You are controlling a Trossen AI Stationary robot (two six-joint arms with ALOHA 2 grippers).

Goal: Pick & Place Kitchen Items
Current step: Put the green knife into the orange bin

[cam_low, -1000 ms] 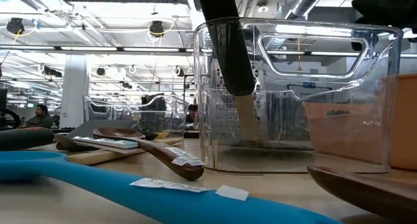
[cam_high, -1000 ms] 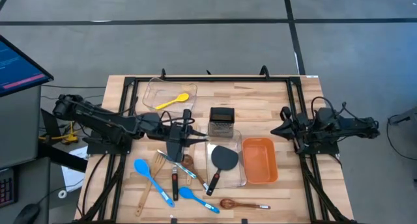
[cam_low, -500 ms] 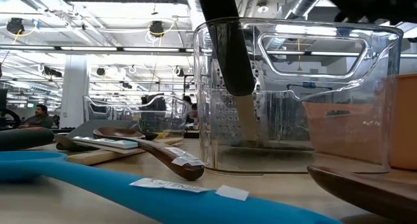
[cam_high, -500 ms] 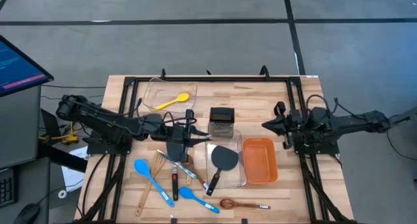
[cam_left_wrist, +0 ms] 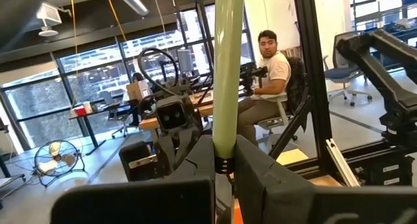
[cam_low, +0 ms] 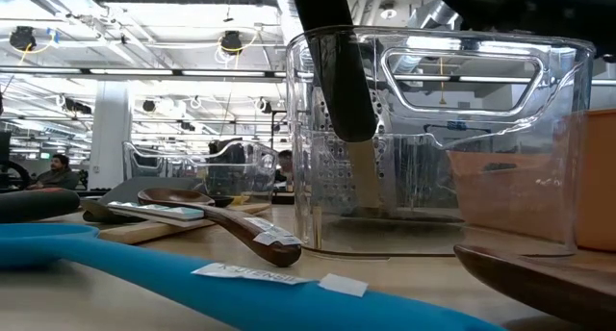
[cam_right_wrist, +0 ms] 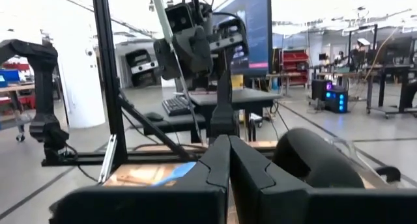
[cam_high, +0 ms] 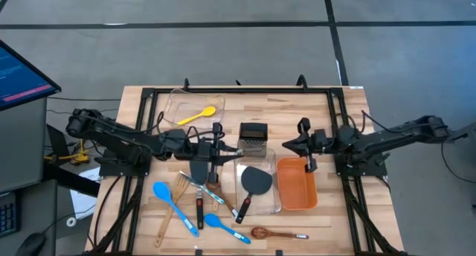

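My left gripper [cam_high: 219, 146] is over the table's middle, just left of the steel box grater [cam_high: 253, 138], and is shut on a utensil with a pale green shaft [cam_left_wrist: 227, 68]. My right gripper [cam_high: 300, 142] is shut and empty [cam_right_wrist: 228, 152] above the far left corner of the orange bin [cam_high: 296, 184]. A black turner [cam_high: 256, 180] lies with its head in a clear container [cam_high: 275, 204]. A yellow spoon [cam_high: 199, 115] lies in another clear container [cam_high: 172, 104]. Blue spoons [cam_high: 168, 201], wooden utensils and a wooden spoon [cam_high: 272, 232] lie on the near table. My left gripper pinches the pale green shaft [cam_left_wrist: 224, 149] between its two fingers [cam_left_wrist: 259, 172]. The fingers are level, point toward the table's right side and lie across the shaft. The shaft stands about upright above the fingers; the gripper hides what hangs below.
The table has a black frame around its edges [cam_high: 245, 90]. The grater, the clear container and the orange bin stand close together between the two grippers. A person [cam_left_wrist: 268, 74] sits beyond the table's right side. Bare wood [cam_high: 297, 111] shows at the far right.
My right gripper has moved from near the orange bin's far right corner toward its left, to above the orange bin's far left corner. My left gripper has edged a little toward the table's right with the utensil still held.
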